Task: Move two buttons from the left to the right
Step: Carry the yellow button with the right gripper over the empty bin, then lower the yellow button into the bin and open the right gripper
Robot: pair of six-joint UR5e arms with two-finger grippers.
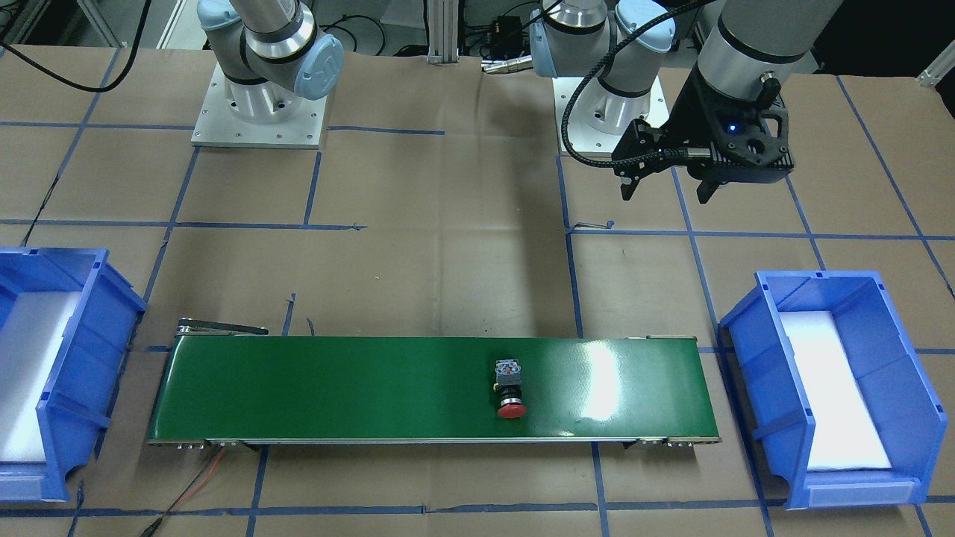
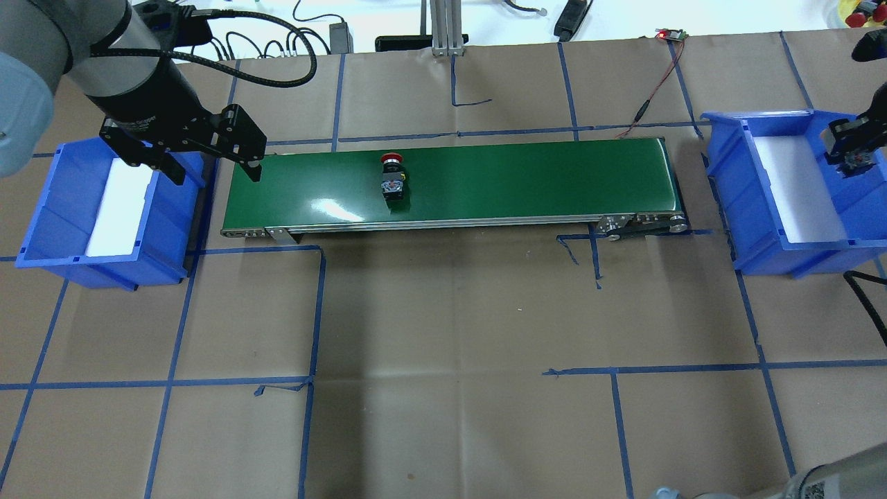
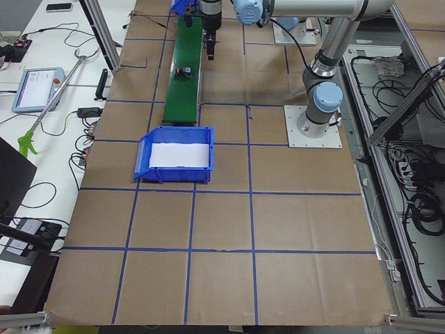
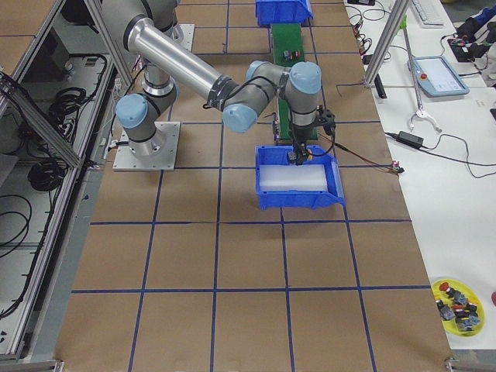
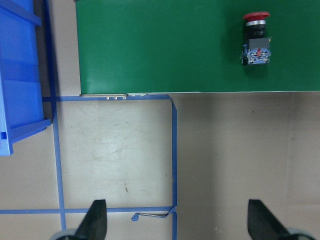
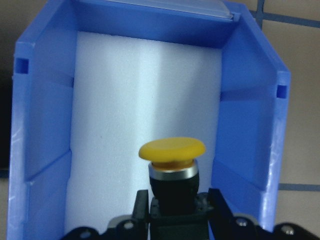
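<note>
Though unclear overhead, gripper's (image 6: 177, 202) yellow button (image 6: 172, 150)

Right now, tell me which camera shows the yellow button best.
The right wrist view: the yellow button fills the lower centre, clamped in the right gripper above the blue bin. Overhead and exterior right show it too small to make out; the other views miss it.

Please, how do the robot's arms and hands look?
The left arm and right arm are silver-grey tubes with light blue joint caps. A black cable loops to the black left hand, which shows a small blue light. The right hand is also black, two-fingered.
</note>
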